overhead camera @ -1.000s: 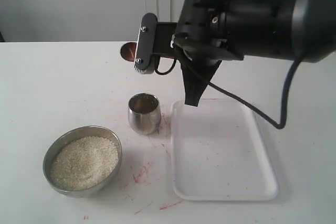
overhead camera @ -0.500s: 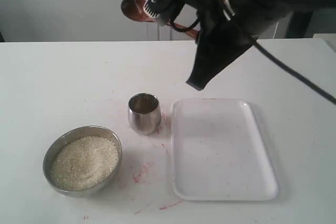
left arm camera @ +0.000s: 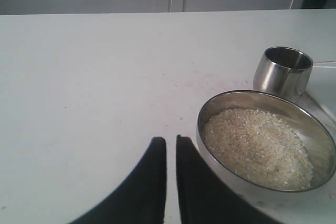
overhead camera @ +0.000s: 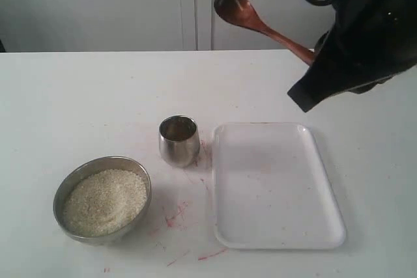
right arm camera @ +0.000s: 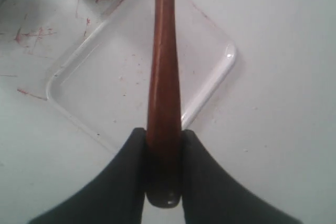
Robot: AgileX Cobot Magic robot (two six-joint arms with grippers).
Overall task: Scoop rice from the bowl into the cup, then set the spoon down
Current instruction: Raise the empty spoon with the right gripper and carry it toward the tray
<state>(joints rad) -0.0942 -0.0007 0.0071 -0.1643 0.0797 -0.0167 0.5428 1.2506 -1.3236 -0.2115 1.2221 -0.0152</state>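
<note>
With my right gripper (right arm camera: 164, 132) clamped on the spoon (overhead camera: 267, 30) held high over the white tray (overhead camera: 273, 187), I judge set-down is in hand: lower it flat, then release.

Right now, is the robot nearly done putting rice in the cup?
Not sure yet. Done: the wooden spoon is picked up, its handle clamped in the right gripper. In hand: it hangs high in the air, no rice showing on it. The steel cup looks dark inside, so I can't tell whether rice went in; the steel bowl holds a big mound of rice. Left: setting the spoon down.
</note>
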